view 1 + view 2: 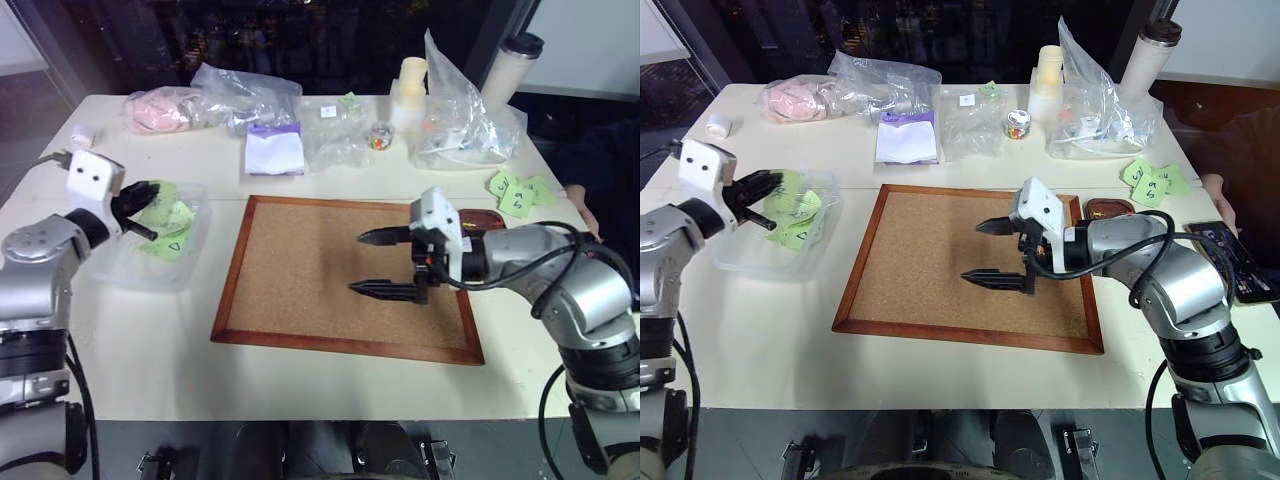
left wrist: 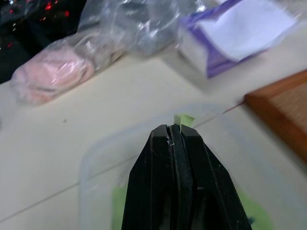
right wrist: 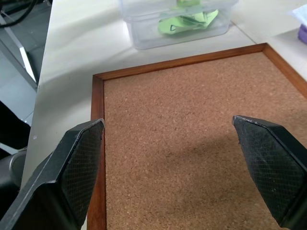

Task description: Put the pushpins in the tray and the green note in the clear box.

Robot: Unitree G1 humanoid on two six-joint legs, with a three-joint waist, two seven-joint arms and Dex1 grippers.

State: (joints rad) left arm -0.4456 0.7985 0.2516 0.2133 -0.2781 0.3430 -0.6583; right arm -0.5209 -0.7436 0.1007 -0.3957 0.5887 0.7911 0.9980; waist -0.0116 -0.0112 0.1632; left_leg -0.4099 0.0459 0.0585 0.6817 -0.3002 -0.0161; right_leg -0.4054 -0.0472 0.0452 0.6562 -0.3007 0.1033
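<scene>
Green note (image 2: pixel 183 119) pinched between closed left jaws over clear box (image 1: pixel 190 262).

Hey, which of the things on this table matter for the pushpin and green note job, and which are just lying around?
Job:
- clear box
- green note, pinched in the left gripper
- tray
- right gripper, open over the cork board

Lying about:
- plastic bags
- pink bundle
- purple pack
- tumbler

Lighting: bright, even, from overhead; window behind dark. Soft shadow lay on the cork board (image 1: pixel 330 270) (beneath the right pincer (image 1: pixel 378 262)). Glare on plastic bags (image 1: pixel 460 110); left wrist background blurred.
</scene>
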